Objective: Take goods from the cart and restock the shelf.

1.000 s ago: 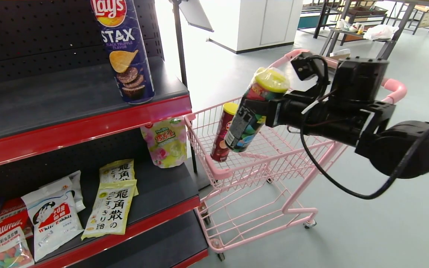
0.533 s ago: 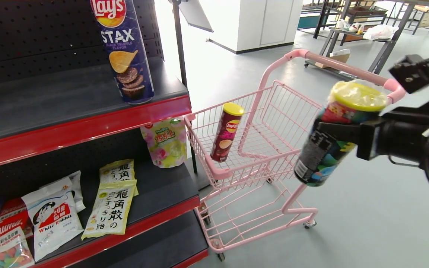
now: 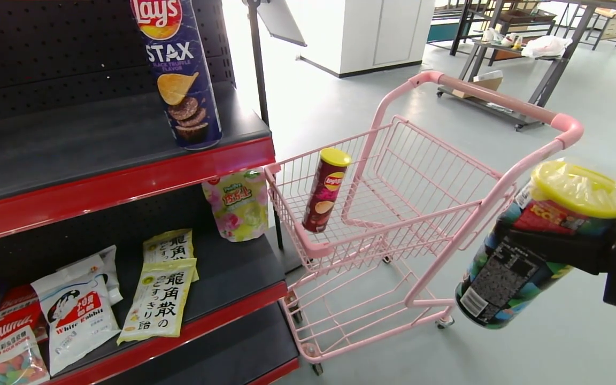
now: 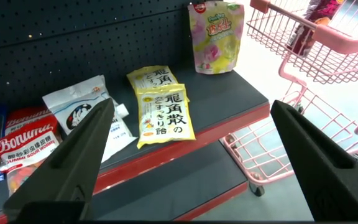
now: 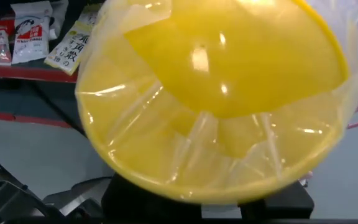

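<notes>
**Stock entry: one canister in transit, cart to shelf**

1. Shelf, far left. We list flat sweet bags on the lower board, and a tall blue canister upright near the right end of the upper board. A pale pouch stands at the lower board's right end.
2. Left hand. Its fingers are spread wide and carry nothing. It hangs in front of the lower board, with the sweet bags beyond it.
3. Cart, pink wire, just right of the shelf. One red canister leans in the basket's near-left corner.
4. Held canister, far right, with dark print and a yellow lid under loose clear film.
   - It is outside the basket and to the right of the cart's handle.
   - It is in the air, well apart from the shelf.
   - It is tilted, with the base pointing down and to the left.
5. Right hand. It is clamped across the held canister's upper body, just below the lid.

Handling note, our judgement:
- The tube looks stiff and probably light.
- The printed wall looks smooth and may slip in a tilted hold.
- The contents are likely brittle, so we would set it down softly.
- The film and lid give no firm purchase.
- The body wall is the place to take hold, as it is held now.
- We think it must be brought upright before it will stand on a board
</notes>
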Available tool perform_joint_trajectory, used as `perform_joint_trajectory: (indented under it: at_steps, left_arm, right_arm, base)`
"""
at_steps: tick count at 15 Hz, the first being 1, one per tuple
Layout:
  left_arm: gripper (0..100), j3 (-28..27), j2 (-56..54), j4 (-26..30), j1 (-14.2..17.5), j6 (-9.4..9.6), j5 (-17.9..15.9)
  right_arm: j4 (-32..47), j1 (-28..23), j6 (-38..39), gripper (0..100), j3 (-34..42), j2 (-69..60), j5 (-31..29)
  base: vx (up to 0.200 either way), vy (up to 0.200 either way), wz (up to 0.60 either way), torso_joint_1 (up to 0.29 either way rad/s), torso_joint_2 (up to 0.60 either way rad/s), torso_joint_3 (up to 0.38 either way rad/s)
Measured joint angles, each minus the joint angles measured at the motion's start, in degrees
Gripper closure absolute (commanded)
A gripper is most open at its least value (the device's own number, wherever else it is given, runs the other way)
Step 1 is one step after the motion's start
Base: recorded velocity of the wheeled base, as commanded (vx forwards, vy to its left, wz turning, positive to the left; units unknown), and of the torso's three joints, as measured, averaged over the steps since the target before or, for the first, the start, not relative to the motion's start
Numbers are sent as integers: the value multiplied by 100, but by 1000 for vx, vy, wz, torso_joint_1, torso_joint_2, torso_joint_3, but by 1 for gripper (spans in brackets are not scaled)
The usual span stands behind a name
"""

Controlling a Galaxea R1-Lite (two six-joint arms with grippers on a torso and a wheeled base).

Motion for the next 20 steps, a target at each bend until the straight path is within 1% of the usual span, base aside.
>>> perform_joint_trajectory:
  at_steps: [4,7,14,20]
  left_arm:
    - [0,0,0,0,0,0,1]
    - [0,2,0,2,2,2,-7]
    - [0,0,16,-2,-9,16,-7]
    - [0,0,7,-5,-16,18,-10]
  right_arm:
    - [-2,151,-154,100,20,50,2]
    - [-6,177,-156,100,1,94,6]
    - [-11,187,-165,100,-32,173,85]
    - [-13,210,-182,100,32,188,79]
  base:
    - [0,0,0,0,0,0]
    - [0,0,0,76,-264,-180]
    - [0,0,0,178,-509,-334]
    - [0,0,0,233,-587,-350]
